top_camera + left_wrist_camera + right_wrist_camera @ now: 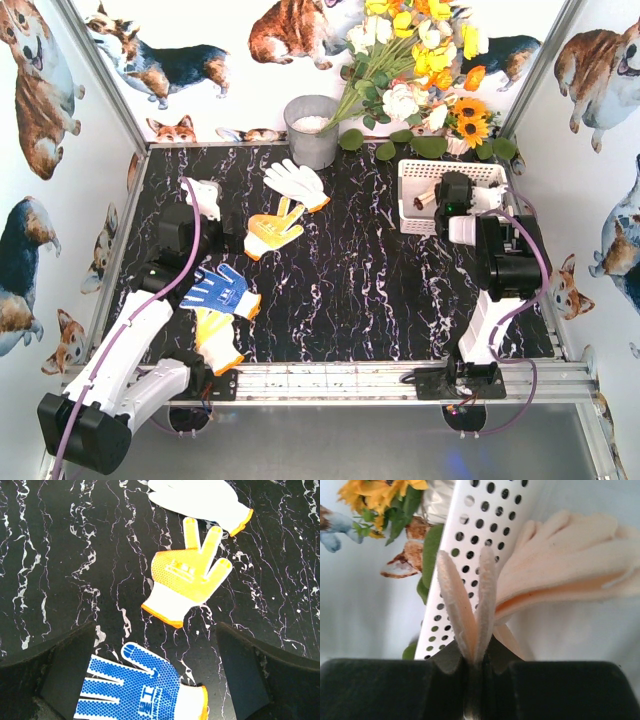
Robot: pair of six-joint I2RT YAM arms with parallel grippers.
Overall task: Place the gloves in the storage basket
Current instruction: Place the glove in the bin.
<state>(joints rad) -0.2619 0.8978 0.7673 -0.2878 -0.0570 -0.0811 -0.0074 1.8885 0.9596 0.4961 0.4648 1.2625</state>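
Note:
The white perforated storage basket (415,172) stands at the back right. My right gripper (447,205) hangs over it, shut on a beige glove (560,562); the jaws (472,660) pinch a fold of it beside the basket wall (485,530). My left gripper (198,240) is open and empty, its fingers (55,675) spread above the blue-palmed glove (135,690) (220,290). A yellow-palmed glove (187,575) (273,228) and a white glove with an orange cuff (200,500) (297,183) lie beyond it. Another yellow glove (218,340) lies at the near left edge.
A grey metal bucket (312,130) stands at the back centre, with a bunch of flowers (420,60) standing in it. Walls close in the table on three sides.

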